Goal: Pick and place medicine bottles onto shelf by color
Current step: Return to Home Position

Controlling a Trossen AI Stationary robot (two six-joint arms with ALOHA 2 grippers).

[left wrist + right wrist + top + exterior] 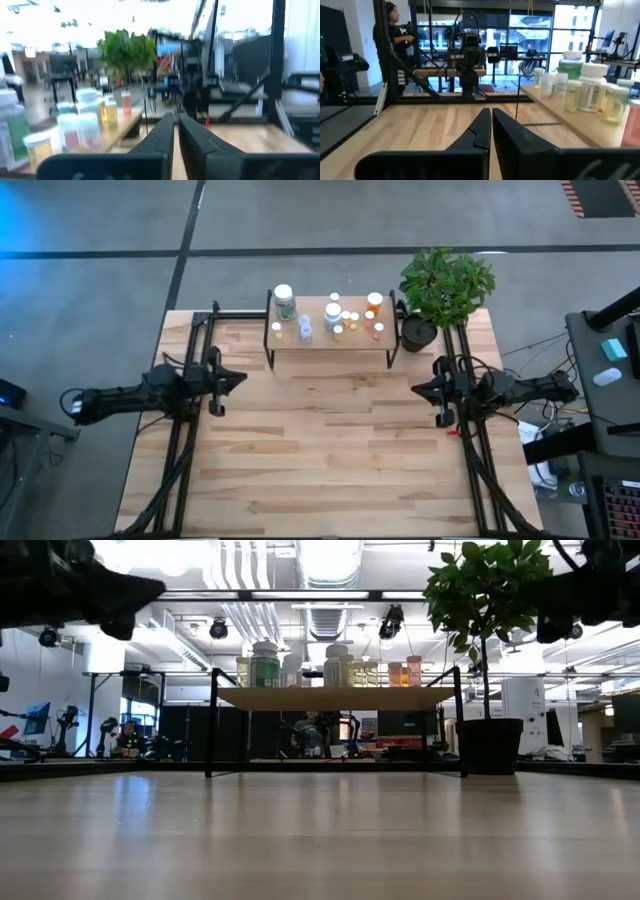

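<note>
The shelf (330, 338), a light wooden board on thin black legs, stands at the table's far middle. Several medicine bottles (333, 313) stand upright on its top: a green-labelled white-capped one (285, 301) at the left, clear and white ones in the middle, yellow and orange ones (373, 304) at the right. They also show in the low view (330, 668). My left gripper (240, 377) is shut and empty above the table's left side. My right gripper (417, 388) is shut and empty above the right side.
A potted green plant (440, 290) stands at the shelf's right end, near my right arm. The wide tabletop (330, 450) lies between and in front of the arms. A person (395, 35) stands in the room beyond the table's left side.
</note>
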